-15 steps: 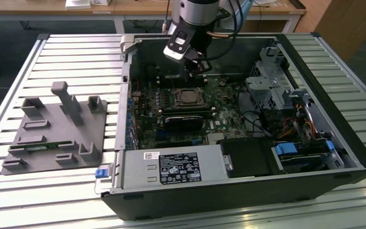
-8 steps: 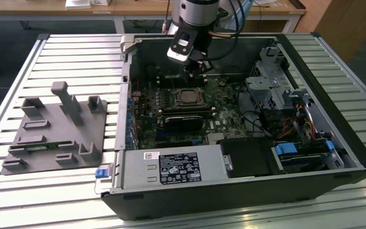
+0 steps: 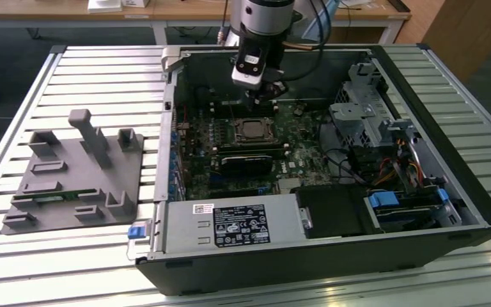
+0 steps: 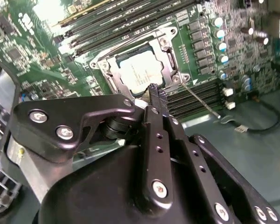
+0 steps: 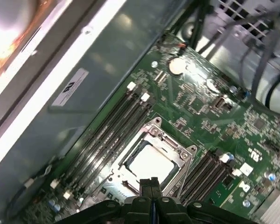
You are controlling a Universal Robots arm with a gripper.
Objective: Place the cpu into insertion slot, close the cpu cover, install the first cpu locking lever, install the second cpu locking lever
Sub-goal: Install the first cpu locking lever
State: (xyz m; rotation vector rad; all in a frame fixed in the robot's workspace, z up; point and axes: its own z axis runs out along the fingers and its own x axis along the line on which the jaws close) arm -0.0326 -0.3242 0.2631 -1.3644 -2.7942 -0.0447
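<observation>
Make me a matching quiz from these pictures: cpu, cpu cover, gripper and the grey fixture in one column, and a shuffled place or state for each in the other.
1. cpu
2. cpu cover
3. gripper
4. grey fixture

A. on the slatted table, outside the case, at the exterior view's left
B. silvery frame lying around the chip
C. pale silver-grey square seated on the motherboard
D. black, fingers together, tips a little above the chip

Pairs: 1-C, 2-B, 3-D, 4-A
</observation>
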